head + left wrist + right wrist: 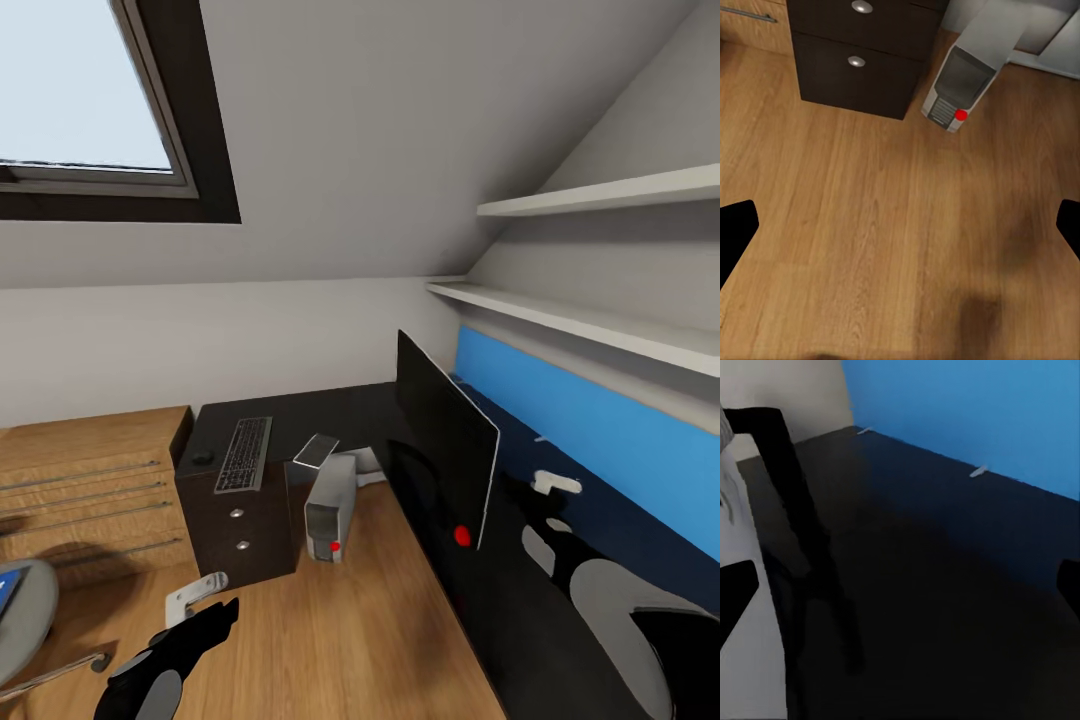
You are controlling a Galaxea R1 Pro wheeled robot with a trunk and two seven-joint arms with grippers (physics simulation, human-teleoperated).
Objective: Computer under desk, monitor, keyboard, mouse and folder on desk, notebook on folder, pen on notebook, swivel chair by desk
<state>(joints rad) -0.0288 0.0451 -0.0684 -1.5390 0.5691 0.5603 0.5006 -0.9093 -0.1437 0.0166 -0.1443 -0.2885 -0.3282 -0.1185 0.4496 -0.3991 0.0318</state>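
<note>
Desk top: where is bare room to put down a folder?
The desk is bare behind the small flat grey item between the keyboard and the monitor, and along the blue back panel behind the monitor. The far-left corner is crowded: the mouse lies beside the keyboard.

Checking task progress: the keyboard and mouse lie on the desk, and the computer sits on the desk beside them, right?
Not quite. In the head view the keyboard and mouse lie on the desk, but the computer stands on the wooden floor beside the drawers.

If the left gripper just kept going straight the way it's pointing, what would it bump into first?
Most likely the bare wooden floor. The left gripper points down at open floorboards, with the drawers and computer farther ahead, off that line.
</note>
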